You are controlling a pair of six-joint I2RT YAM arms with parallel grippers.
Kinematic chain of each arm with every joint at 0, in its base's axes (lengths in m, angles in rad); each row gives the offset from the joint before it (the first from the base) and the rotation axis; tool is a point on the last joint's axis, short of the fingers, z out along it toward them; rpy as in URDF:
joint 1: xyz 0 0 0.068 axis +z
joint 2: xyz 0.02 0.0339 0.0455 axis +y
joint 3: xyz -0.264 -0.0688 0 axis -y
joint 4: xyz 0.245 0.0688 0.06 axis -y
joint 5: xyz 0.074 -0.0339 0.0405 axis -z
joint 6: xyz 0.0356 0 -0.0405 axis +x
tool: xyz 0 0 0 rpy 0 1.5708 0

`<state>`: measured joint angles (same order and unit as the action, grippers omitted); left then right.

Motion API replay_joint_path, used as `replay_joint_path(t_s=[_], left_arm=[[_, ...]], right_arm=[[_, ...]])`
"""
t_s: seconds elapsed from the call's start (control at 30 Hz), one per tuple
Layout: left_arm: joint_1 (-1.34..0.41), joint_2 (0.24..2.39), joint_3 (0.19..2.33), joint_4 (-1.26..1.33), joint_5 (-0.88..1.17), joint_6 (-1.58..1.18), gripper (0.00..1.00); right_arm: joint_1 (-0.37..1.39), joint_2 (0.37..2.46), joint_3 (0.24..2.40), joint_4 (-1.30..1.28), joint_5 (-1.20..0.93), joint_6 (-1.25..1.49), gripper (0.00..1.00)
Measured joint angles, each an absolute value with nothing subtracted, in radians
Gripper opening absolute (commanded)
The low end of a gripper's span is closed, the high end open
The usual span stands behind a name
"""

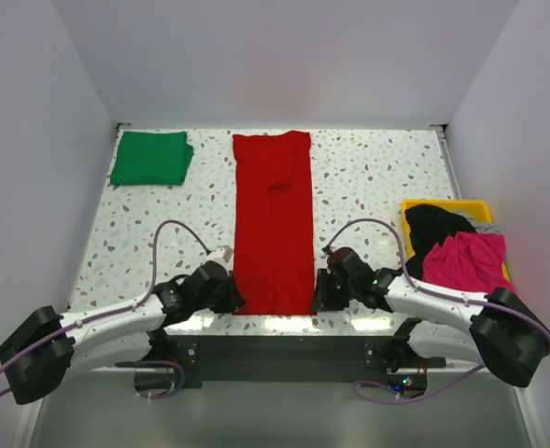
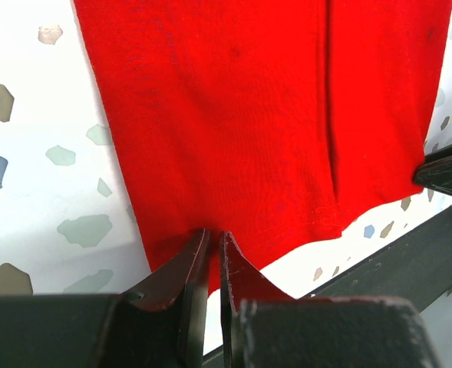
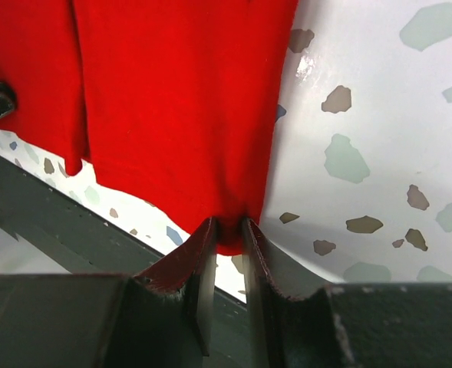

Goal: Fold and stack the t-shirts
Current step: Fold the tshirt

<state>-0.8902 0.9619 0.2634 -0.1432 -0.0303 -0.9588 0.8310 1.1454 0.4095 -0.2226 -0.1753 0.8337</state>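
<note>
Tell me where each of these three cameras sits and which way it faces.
Top external: above and behind the arms, looking down on the table; both arms show at the bottom, the red t-shirt between them, the green t-shirt far left.
Left wrist: on the left arm, looking along its fingers; the left gripper pinches the red t-shirt's near hem.
Right wrist: on the right arm, likewise; the right gripper is part open at the hem's other corner.
Shared: both wrist views show the same near hem.

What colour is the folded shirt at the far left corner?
Green: the folded shirt shows best in top external view.
</note>
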Motion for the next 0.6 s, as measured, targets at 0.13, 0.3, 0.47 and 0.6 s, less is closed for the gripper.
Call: replay_joint_path(t_s=[0.13, 0.3, 0.47, 0.6], left_arm=[[-0.890, 0.962, 0.264, -0.145, -0.030, -0.958, 0.16], [-0.891, 0.945, 0.275, -0.186, -0.030, -0.958, 0.17], [-0.890, 0.898, 0.311, -0.273, -0.031, -0.960, 0.25], [-0.890, 0.844, 0.335, -0.327, -0.041, -0.977, 0.27]], right_arm=[[0.832, 1.148, 0.413, -0.226, -0.175, 0.830, 0.24], [0.838, 1.156, 0.437, -0.269, -0.168, 0.814, 0.30], [0.838, 1.122, 0.446, -0.361, -0.144, 0.797, 0.35], [0.838, 1.051, 0.446, -0.419, -0.117, 0.800, 0.36]])
